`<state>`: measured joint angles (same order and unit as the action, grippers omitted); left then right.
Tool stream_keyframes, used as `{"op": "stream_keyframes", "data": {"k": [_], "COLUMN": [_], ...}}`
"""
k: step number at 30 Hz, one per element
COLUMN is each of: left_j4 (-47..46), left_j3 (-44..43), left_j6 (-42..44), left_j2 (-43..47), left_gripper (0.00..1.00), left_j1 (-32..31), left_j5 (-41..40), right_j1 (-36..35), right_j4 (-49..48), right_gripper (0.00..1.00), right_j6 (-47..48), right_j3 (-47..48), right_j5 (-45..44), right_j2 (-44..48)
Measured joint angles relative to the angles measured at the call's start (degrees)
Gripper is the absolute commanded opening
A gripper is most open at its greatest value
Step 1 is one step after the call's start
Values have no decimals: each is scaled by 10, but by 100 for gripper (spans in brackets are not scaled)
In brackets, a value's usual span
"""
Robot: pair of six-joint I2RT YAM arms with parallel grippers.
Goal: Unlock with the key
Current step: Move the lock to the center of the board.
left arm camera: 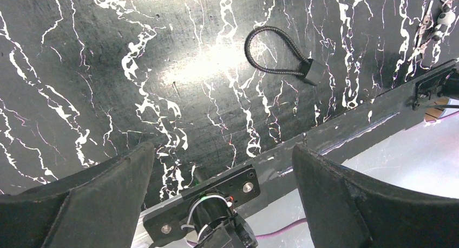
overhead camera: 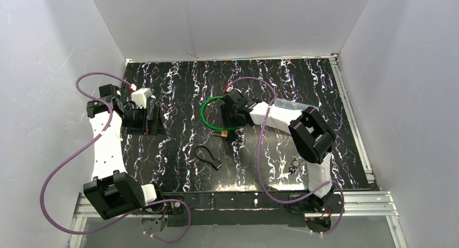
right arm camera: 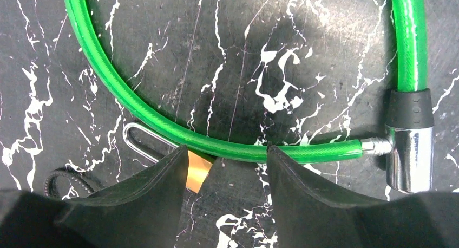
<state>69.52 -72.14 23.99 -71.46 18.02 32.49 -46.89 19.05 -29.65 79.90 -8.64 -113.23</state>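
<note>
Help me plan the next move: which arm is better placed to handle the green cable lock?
Right. The right gripper hovers open directly over the green cable and brass padlock; the left gripper, also open, sits far off to the left.

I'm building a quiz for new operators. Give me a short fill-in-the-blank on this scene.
The cable beneath the right gripper is ___ in colour.
The left gripper has its jaws ___.
The keys lie beside the ___ arm.
Missing words: green; open; right.
</note>
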Motion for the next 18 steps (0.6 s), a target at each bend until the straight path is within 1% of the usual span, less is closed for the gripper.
{"op": "stream_keyframes", "data": {"k": [7, 10, 13, 15, 18], "left_j4": [0, -4, -11, -14, -23], "left_j3": [1, 6, 17, 23, 28], "left_j6": [0, 0, 0, -1, -4], "left_j2": [0, 2, 9, 13, 16], "left_gripper": [100, 99, 100, 99, 100], "left_j1": [-2, -10, -34, -48, -69], "left_j5": [2, -5, -16, -20, -26], "right_j1": [-10, -21, -29, -33, -34], "right_j4": [2, 22, 56, 82, 104], "right_gripper": [64, 67, 68, 68, 68], "right_j6": [-5, -6, -8, -9, -19], "right_j3": [-29, -33, -33, -35, -50], "right_j5": [-3, -9, -16, -20, -26], "right_j2": [23, 33, 47, 69, 130]}}
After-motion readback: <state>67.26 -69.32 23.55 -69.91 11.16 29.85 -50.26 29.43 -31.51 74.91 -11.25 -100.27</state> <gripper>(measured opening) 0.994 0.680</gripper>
